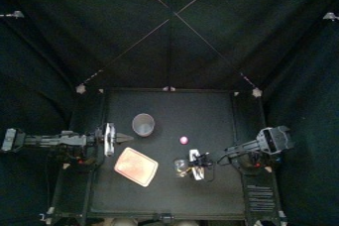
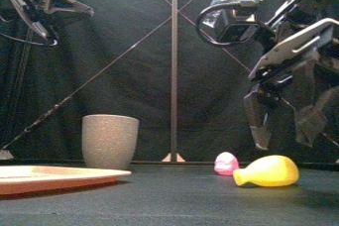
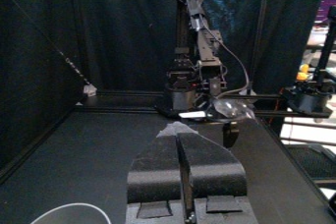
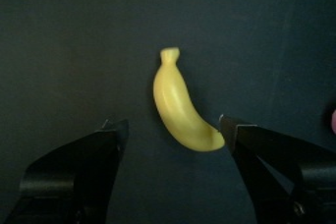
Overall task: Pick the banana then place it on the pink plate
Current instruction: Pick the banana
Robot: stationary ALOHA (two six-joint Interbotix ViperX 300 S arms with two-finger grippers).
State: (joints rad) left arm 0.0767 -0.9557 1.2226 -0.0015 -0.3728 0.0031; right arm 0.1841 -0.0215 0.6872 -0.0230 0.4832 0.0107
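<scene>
The banana (image 4: 184,105) is laid flat on the black counter (image 4: 79,31), framed between the wide-apart jaws of the right hand (image 4: 175,130) — not gripped. The pink plate (image 1: 137,165) is set well to its left. The jaws of the left hand (image 3: 184,159) are pressed together — black curtains (image 2: 133,52) are hung behind.

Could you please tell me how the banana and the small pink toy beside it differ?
The banana is yellow, the toy pink. The banana is long and curved, the toy smaller and rounded. The banana lies between the open jaws of the right gripper; the toy sits outside them. Both rest on the table, unheld.
</scene>
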